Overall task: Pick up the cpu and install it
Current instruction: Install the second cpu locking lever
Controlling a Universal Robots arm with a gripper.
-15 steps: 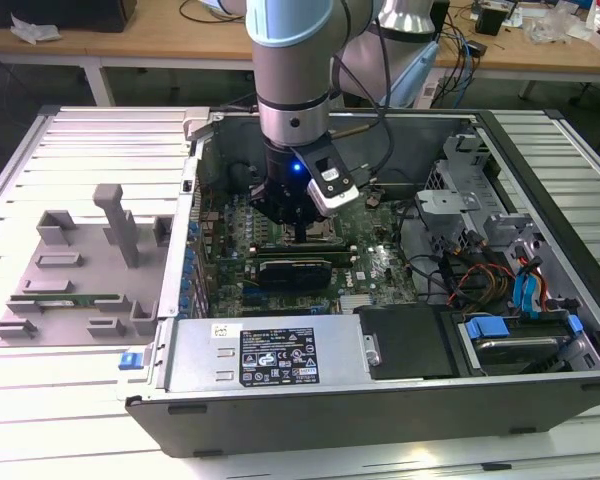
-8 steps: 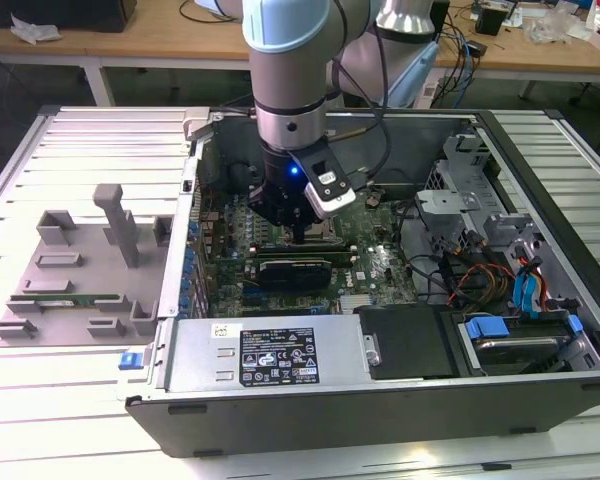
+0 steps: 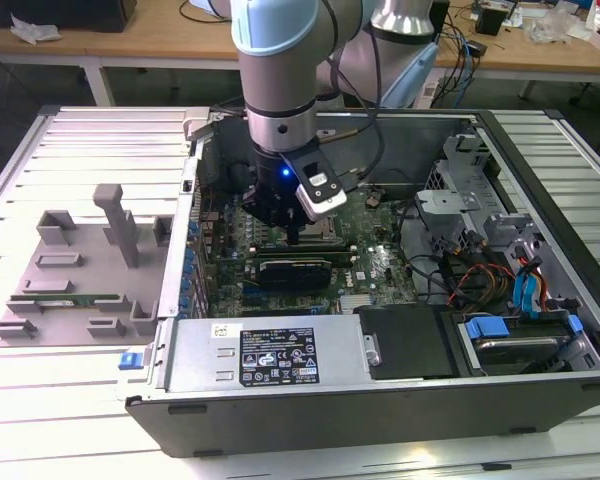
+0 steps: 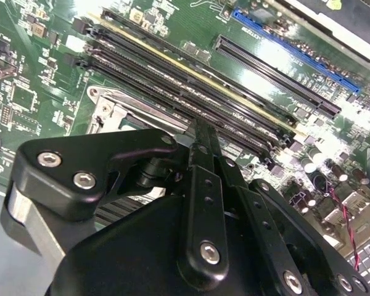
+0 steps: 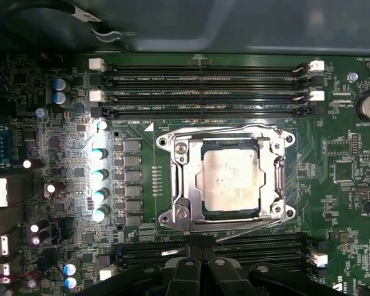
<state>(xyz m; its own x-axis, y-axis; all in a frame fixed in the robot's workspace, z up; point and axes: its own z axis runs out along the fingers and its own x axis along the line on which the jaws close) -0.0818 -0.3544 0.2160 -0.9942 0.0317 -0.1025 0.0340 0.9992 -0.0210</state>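
Observation:
The cpu (image 5: 228, 179) lies flat inside the silver metal-framed socket (image 5: 172, 185) on the green motherboard (image 3: 370, 265), its silver top facing up. In the first wrist view my gripper (image 5: 200, 246) hovers beside the socket's edge, over the memory slots, with its black fingers pressed together and nothing between them. The second wrist view has the gripper (image 4: 200, 128) tapering to a shut tip just past a corner of the socket (image 4: 117, 111). From the exterior view, the gripper (image 3: 293, 238) reaches down into the open computer case above the board's middle.
Long black memory slots (image 5: 203, 80) run along both sides of the socket. A grey power supply box (image 3: 270, 355), drive bays (image 3: 510, 335) and loose cables (image 3: 470, 275) crowd the case. A grey fixture (image 3: 80, 270) with a green stick (image 3: 65, 297) sits outside it, on the exterior view's left.

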